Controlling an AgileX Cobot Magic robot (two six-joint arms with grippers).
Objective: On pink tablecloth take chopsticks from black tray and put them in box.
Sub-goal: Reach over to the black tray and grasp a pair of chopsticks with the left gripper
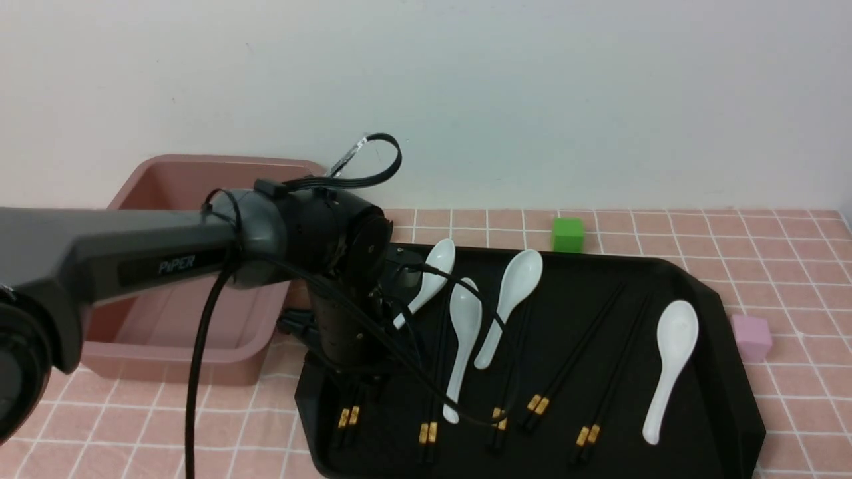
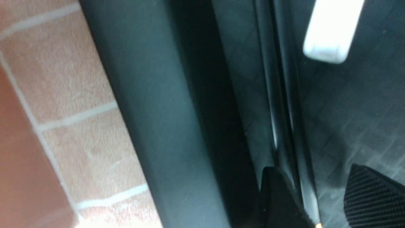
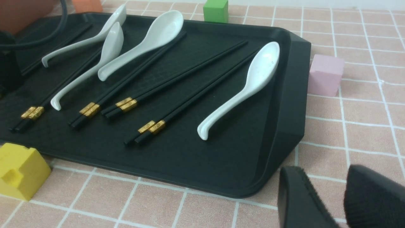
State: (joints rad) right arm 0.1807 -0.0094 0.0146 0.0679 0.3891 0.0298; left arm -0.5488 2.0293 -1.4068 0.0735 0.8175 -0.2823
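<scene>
My left tool (image 2: pixel 319 199) stands part open, gripping nothing, around the chopsticks (image 2: pixel 286 104) along the tray's (image 2: pixel 152 104) left edge; I should centre both sticks before closing gently.

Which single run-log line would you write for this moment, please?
left gripper: open, at leftmost chopsticks | chopsticks: on black tray | box: left

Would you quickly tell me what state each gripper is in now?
Left gripper: open, its fingers apart around a pair of thin black chopsticks, not clamped.
Right gripper: open, holding nothing between its fingers.
</scene>
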